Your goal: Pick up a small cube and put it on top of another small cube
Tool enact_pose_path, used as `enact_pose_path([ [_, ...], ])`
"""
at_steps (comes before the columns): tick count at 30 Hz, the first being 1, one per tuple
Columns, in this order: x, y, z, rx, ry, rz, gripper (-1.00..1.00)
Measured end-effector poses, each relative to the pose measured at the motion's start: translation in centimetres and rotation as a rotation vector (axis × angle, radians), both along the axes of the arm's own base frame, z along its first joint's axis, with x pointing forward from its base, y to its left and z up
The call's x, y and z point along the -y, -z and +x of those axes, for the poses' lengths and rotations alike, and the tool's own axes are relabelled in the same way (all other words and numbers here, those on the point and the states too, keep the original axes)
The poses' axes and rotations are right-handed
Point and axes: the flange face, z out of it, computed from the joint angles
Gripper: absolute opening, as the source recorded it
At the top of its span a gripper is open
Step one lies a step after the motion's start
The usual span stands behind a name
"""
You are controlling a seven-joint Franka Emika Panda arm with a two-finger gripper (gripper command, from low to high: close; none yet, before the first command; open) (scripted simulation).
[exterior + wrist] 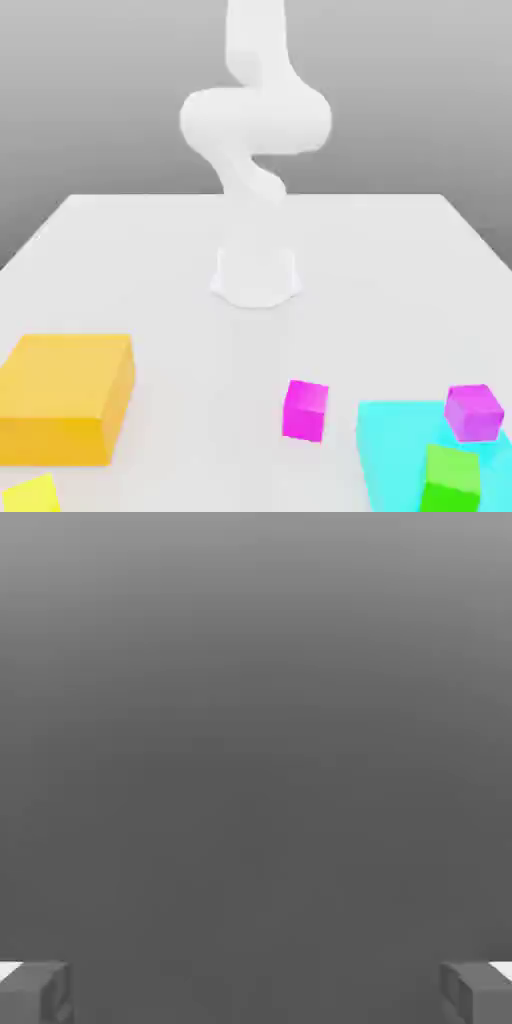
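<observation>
The small cube (pixel 305 410), bright magenta, rests on the white table (pixel 150 260) near the front, just to the exterior view's left of a big cyan block (pixel 400 450). A paler violet small cube (pixel 473 412) sits on top of that cyan block. The white arm (pixel 255 120) rises from its base (pixel 256 275) at the table's middle and runs out past the top of the exterior view. In the hand view my gripper (pixel 256 992) is open, its two grey fingertips (pixel 35 990) standing far apart with nothing between them, facing a plain grey background.
A large orange block (pixel 65 395) stands at the front on the exterior view's left, with a yellow cube (pixel 30 495) just in front of it. A green cube (pixel 450 480) sits on the cyan block's front part.
</observation>
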Motion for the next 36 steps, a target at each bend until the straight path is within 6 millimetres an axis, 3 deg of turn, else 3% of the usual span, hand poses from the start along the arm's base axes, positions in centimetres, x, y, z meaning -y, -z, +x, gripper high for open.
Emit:
enact_pose_path([
  [4,-1.7,9.9,4.2,-0.146,0.048,-0.001,0.0],
  [9,-3.0,22.4,6.1,-0.322,0.102,0.013,0.0],
  [13,-3.8,32.5,4.8,-0.472,0.144,0.037,0.0],
  [16,-4.6,39.6,2.3,-0.588,0.175,0.064,0.0],
  [19,-5.5,45.0,-0.9,-0.688,0.196,0.093,0.0],
  [29,-5.6,52.3,-1.8,-0.715,0.208,0.106,0.0],
  [30,-5.6,52.8,-1.9,-0.715,0.208,0.104,-1.0],
  [36,-5.6,53.0,-1.9,-0.714,0.207,0.103,-1.0],
])
